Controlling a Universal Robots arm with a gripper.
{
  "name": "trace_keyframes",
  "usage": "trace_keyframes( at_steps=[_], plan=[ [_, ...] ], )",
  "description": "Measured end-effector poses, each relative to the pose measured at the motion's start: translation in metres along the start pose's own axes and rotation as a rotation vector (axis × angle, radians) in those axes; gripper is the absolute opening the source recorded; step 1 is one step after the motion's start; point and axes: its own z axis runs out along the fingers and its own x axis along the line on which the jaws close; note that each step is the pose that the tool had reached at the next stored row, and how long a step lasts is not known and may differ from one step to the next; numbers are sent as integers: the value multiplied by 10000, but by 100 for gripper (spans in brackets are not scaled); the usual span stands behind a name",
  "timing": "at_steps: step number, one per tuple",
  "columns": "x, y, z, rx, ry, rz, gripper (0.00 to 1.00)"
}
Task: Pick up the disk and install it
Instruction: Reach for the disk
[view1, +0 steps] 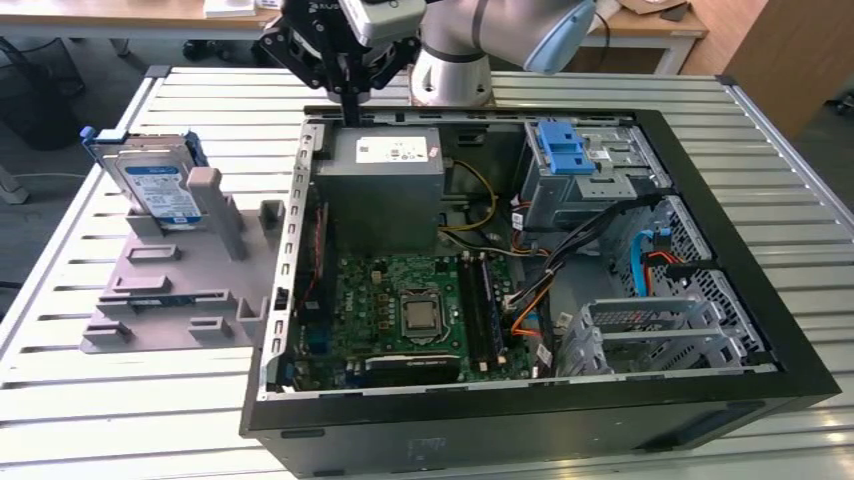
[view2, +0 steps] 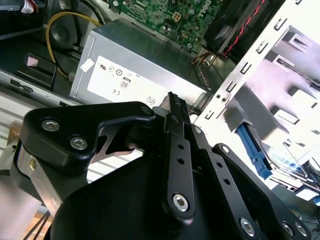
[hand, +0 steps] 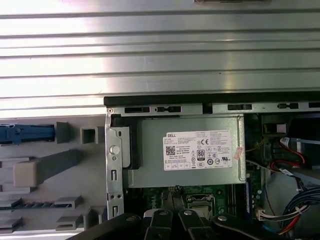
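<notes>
Gripper hangs above the rear edge of the open computer case, just over the power supply. In the second wrist view the fingers appear closed together to a single narrow tip, with nothing between them. That angle is oblique, so a slight gap cannot be ruled out. Nothing is held.

The disk stands upright in a slot of the grey fixture on the slatted table. It sits outside the case, towards the exterior view's left and well apart from the gripper. It has not been picked up, and the task is judged to be at its start.

Hazards, as judged from this position:
- The case wall rises between the gripper and the fixture. A low sideways pass could strike that wall or the power supply.
- The disk sits close against a fixture post, which leaves little room beside it. Fingers arriving closed, or off-centre, could knock it over or jam against the post.
- A grip on the blue plastic frame (rather than the metal body) may flex or slip.
- Loose cables lie near the drive cage and its blue latch. These could snag or block seating.
</notes>
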Motion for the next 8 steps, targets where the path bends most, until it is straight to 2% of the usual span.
trace_keyframes(
  at_steps=[8],
  plan=[
    [78, 10, 4, 0, 1, 0, 11]
  ],
)
